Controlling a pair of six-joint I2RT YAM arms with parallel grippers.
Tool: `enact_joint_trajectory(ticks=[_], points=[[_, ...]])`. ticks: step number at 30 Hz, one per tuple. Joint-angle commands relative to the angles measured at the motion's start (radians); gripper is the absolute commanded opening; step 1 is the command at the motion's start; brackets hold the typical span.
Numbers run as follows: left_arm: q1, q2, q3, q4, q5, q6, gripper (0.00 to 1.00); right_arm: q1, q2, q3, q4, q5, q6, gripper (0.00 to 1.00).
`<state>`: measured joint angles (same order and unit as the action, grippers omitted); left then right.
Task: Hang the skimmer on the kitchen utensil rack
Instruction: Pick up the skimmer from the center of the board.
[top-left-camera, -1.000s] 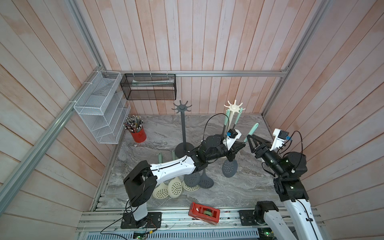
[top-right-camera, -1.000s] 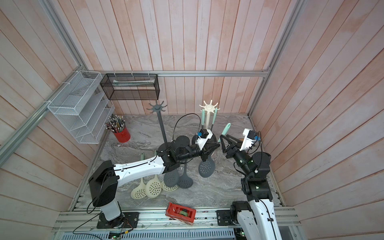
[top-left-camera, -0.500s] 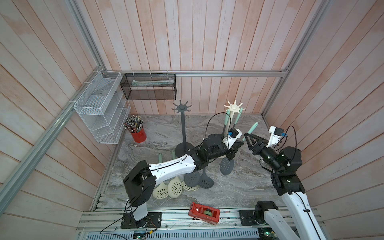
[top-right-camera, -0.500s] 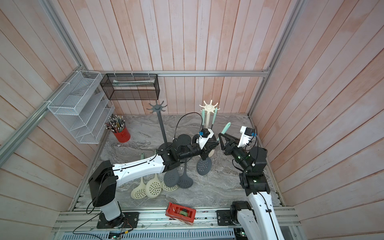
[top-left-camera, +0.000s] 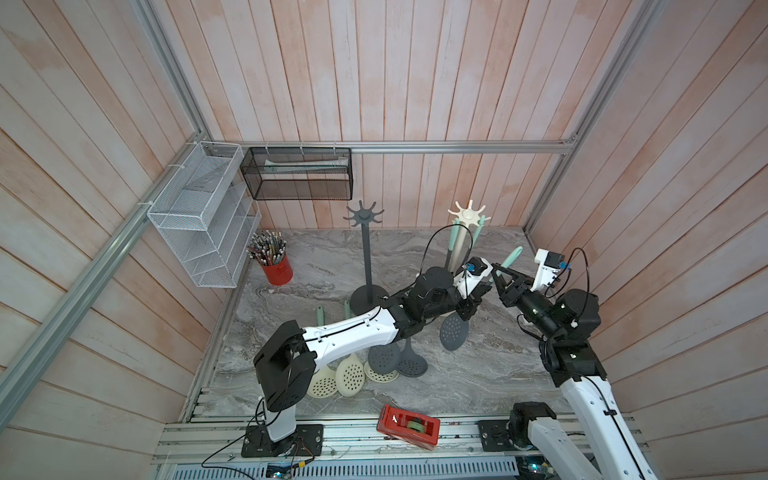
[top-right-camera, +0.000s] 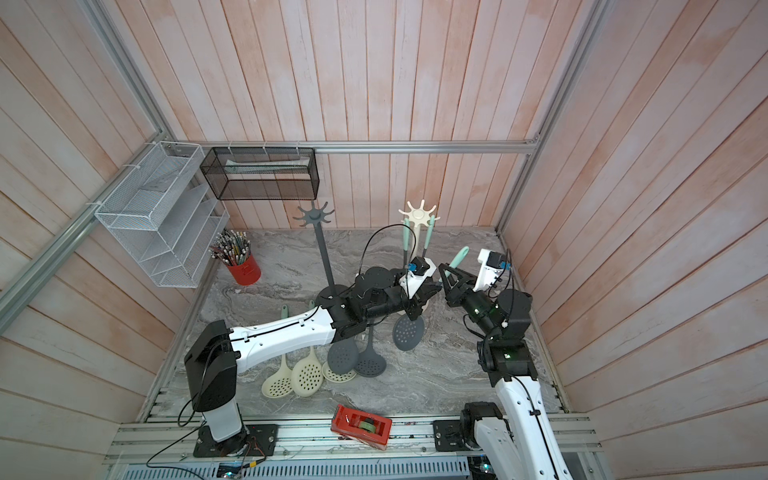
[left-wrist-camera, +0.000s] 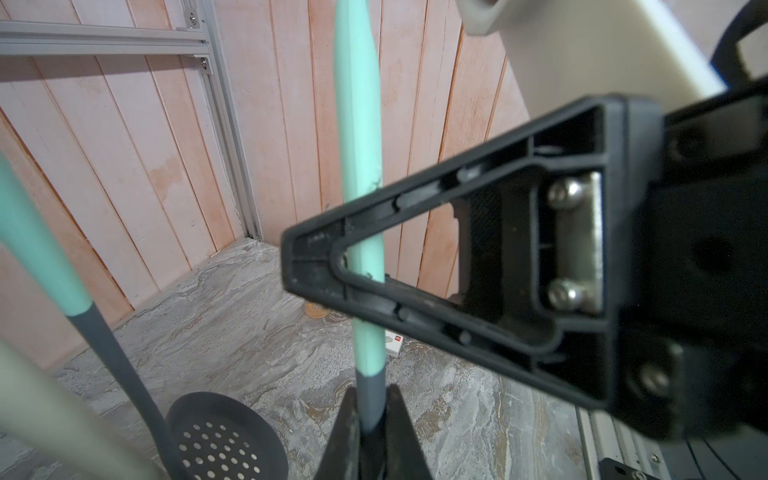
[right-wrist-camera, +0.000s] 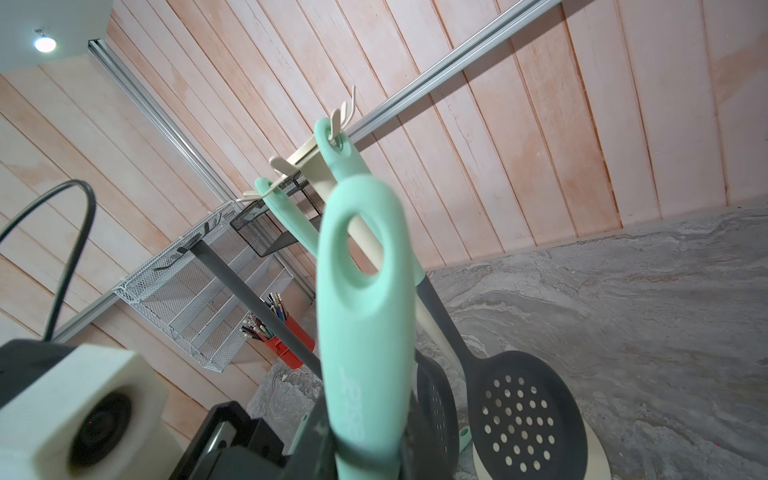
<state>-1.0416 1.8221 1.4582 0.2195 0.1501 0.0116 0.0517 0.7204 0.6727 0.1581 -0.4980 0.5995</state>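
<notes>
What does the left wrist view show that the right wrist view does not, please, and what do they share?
Only the left wrist view shows the right gripper from outside, its jaws about the skimmer at its mint handle, and the left gripper, jaws flanking the grey neck. Only the right wrist view shows the handle's looped end, the hooks of the cream rack, the grey rack, wire shelf and red cup. Both show the skimmer, a hung skimmer and the marble table.
</notes>
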Motion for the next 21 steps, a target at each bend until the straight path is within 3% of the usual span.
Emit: enact_joint_trajectory(ticks=[1, 8, 16, 21], points=[[-0.007, -0.046, -0.017, -0.021, 0.023, 0.051, 0.27, -0.004, 0.01, 0.026, -0.002, -0.031, -0.069, 0.0], [0.077, -0.184, -0.103, -0.084, 0.281, 0.059, 0.51, -0.042, 0.046, 0.038, 0.032, -0.251, -0.118, 0.0], [0.213, -0.197, -0.087, -0.23, 0.679, 0.109, 0.52, -0.054, 0.032, 0.056, 0.071, -0.444, -0.148, 0.0], [0.202, -0.154, -0.053, -0.302, 0.758, 0.152, 0.52, -0.055, 0.006, 0.063, 0.067, -0.431, -0.139, 0.0]])
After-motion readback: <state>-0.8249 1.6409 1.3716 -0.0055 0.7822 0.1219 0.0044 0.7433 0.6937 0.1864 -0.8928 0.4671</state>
